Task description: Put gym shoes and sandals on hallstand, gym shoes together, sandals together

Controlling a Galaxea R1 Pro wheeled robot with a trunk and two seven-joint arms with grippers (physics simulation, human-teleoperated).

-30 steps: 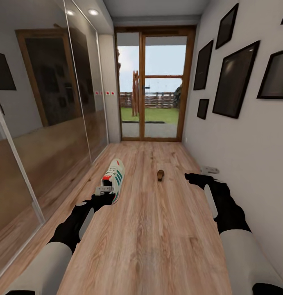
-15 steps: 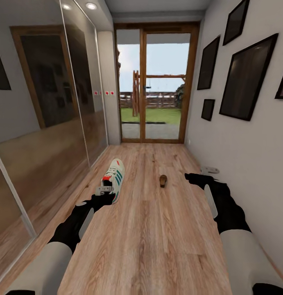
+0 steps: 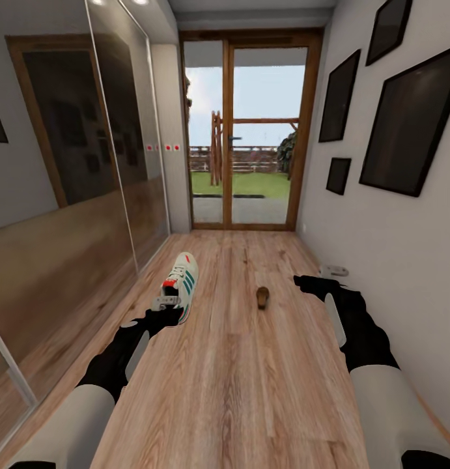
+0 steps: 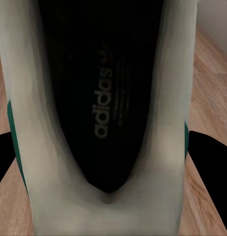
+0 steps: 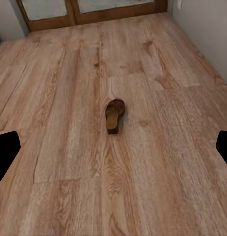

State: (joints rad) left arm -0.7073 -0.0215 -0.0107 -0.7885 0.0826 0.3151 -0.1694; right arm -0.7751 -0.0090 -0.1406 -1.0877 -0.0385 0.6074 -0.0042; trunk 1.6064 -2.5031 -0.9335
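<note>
- Our left gripper [image 3: 167, 311] holds a white gym shoe [image 3: 179, 285] by its heel end, above the corridor floor [image 3: 251, 378]; the shoe's toe points toward 12 o'clock, down the corridor.
- In the left wrist view the gym shoe [image 4: 101, 118] sits between the two dark fingers [image 4: 209, 157], one on each side of the white upper, clamped against it. We read "adidas" on the black insole and see a green stripe at each side.
- The shoe's green side stripes and red-orange tongue show in the head view, at about 11 o'clock from the middle of the floor.
- Our right gripper [image 3: 316, 283] hangs over the floor near the right wall, at about 1 o'clock. In the right wrist view its fingers [image 5: 6, 150] stand wide apart at the two edges, with nothing between them but floor.
- One dark brown sandal [image 3: 262, 297] lies on the floor, between the two grippers and nearer the right one, apart from both.
- In the right wrist view the sandal [image 5: 114, 115] lies alone on the planks, tan footbed up, strap end away from the camera.
- A glass door with a wooden frame [image 3: 244, 130] closes the corridor at 12 o'clock; grass and a fence show beyond it.
- Mirrored sliding panels [image 3: 68, 169] line the left wall; dark framed pictures [image 3: 413, 124] hang on the right wall.
- A small white fitting [image 3: 334, 270] sits low on the right wall, just beyond our right gripper.
</note>
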